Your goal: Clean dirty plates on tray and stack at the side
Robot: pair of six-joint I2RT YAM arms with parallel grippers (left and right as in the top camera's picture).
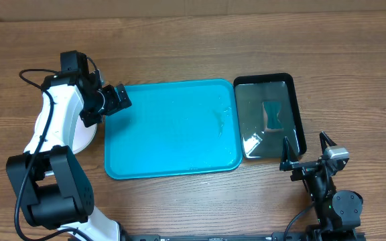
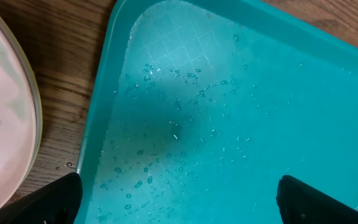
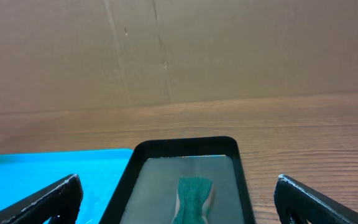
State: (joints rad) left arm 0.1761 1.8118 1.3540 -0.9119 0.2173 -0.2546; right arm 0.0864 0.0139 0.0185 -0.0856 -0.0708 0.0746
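Left gripper (image 2: 179,194) hung wide open, empty, over the turquoise tray (image 1: 173,134)'s left end. Tray was wet with droplets. Plates (image 1: 88,138) sat on the table just left of it, under the left arm; count unclear. Right gripper (image 1: 305,148) was wide open, empty, by the black tray (image 1: 301,127) holding a green pad (image 1: 272,115).

Bright, even light; sharp focus; glare on the tray (image 2: 173,43) and black tray (image 1: 250,110).

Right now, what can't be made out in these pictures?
- Plates: overhead, the left arm covers most of them, so their number cannot be counted. The left wrist view cuts one off at its edge.
- Green piece in the black tray: cut off by the right wrist's bottom edge, blurred overhead.
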